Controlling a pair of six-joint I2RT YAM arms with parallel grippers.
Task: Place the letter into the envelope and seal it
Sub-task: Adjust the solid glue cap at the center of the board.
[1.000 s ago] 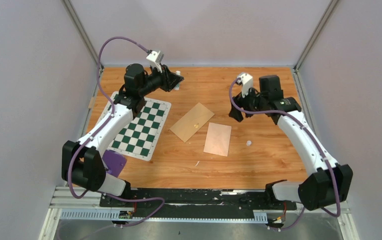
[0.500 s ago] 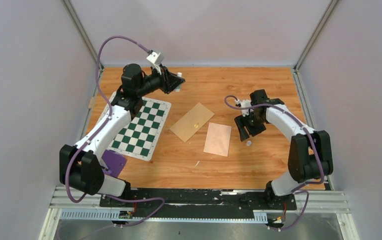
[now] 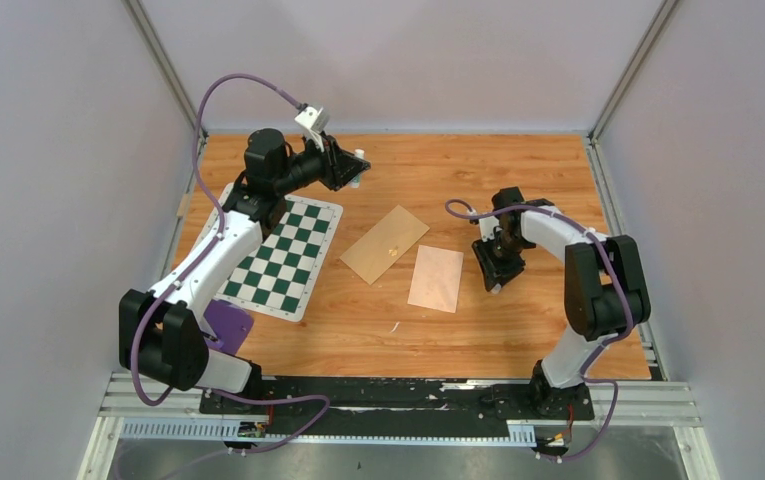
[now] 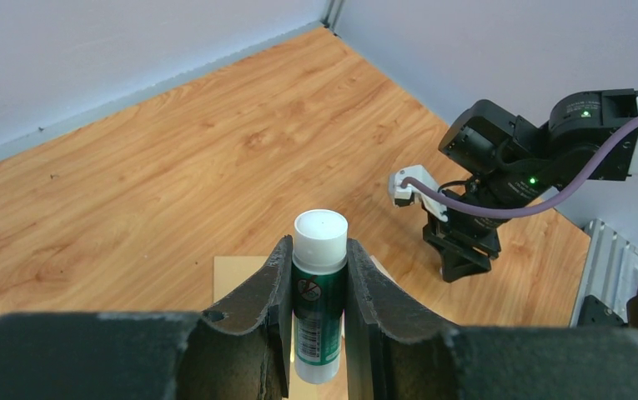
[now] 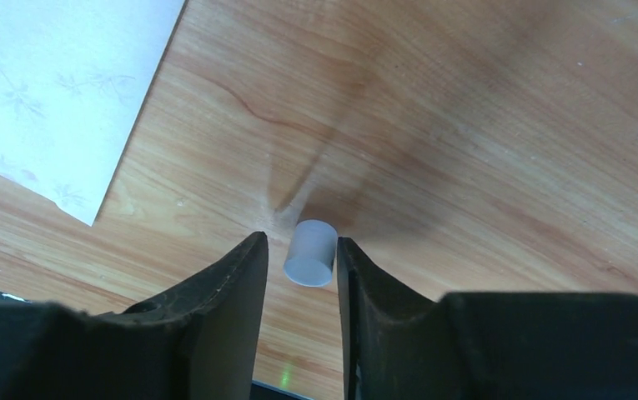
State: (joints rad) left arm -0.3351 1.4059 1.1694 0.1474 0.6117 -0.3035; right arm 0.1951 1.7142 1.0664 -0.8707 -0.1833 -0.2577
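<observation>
My left gripper (image 4: 319,246) is shut on a green glue stick (image 4: 319,308) with a white end, held up over the back left of the table (image 3: 548,180). My right gripper (image 5: 300,243) is down at the table, open. A small white cap (image 5: 310,255) stands between its fingers, against the right one, with a gap on the left. Two flat rectangles lie mid-table: a tan one (image 3: 385,245) with a small gold spot and a paler one (image 3: 436,278) with a faint leaf print (image 5: 48,83). I cannot tell which is the envelope, or whether the letter is in view.
A green and white chessboard mat (image 3: 283,255) lies at the left under the left arm. A purple object (image 3: 228,325) sits by that arm's base. Grey walls close in the table on three sides.
My right arm has folded in and lowered its gripper from mid-air onto the white cap, and its jaws have narrowed around it. The left arm has barely moved, still holding the glue stick.
</observation>
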